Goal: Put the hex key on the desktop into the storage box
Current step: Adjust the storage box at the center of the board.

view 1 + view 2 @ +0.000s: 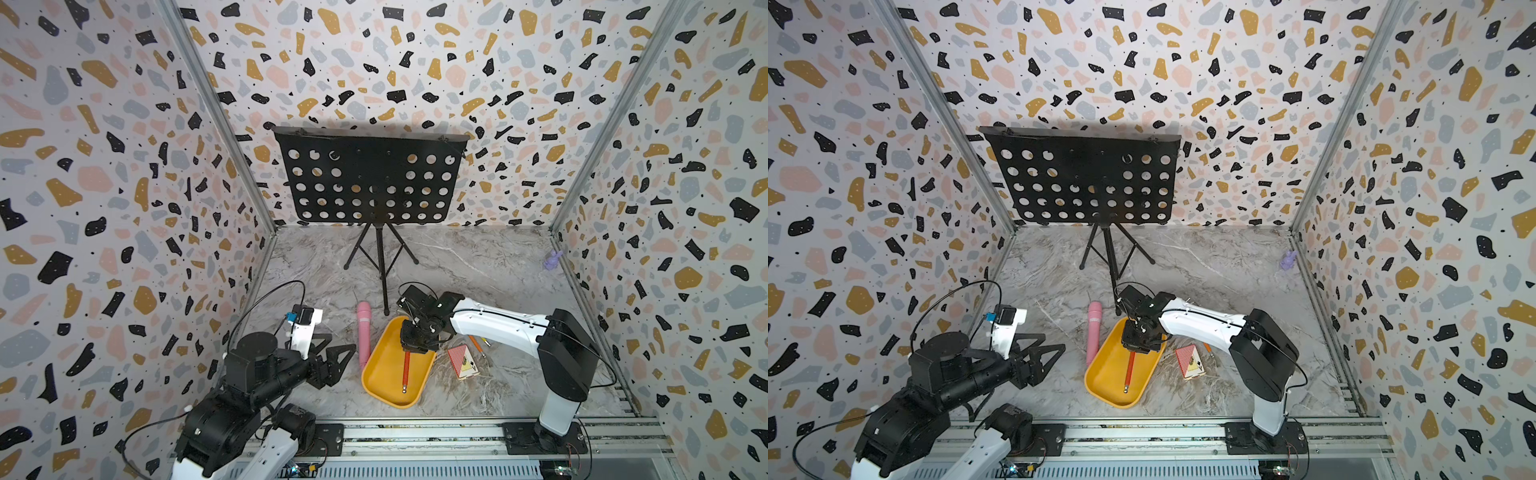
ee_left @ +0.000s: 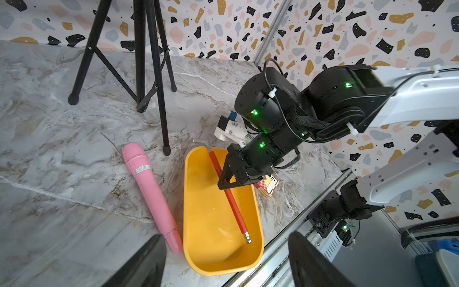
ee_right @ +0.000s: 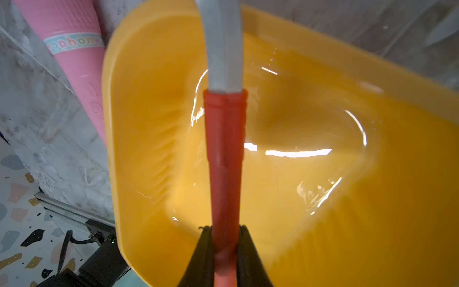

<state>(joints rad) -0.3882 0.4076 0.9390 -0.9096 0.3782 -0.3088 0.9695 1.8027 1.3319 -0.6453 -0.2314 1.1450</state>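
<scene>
The hex key (image 1: 406, 370), red-sleeved with silver ends, is clamped in my right gripper (image 1: 409, 348), which is shut on its sleeve (image 3: 224, 161). It slants over the yellow storage box (image 1: 384, 384) on the marble desktop (image 1: 478, 270). Its ball end (image 2: 248, 240) is low inside the box, and its bent end is near the far rim. Both top views show key (image 1: 1128, 370), box (image 1: 1104, 380) and right gripper (image 1: 1133, 348). My left gripper (image 1: 338, 349) hovers left of the box, open and holding nothing, its fingers (image 2: 149, 261) wide apart.
A pink toy microphone (image 1: 364, 332) lies along the box's left side. A red card box (image 1: 462, 360) and an orange pen (image 1: 476, 345) lie to its right. A black music stand (image 1: 370, 178) is behind, a purple figure (image 1: 552, 259) far right, and a metal rail (image 1: 415, 436) in front.
</scene>
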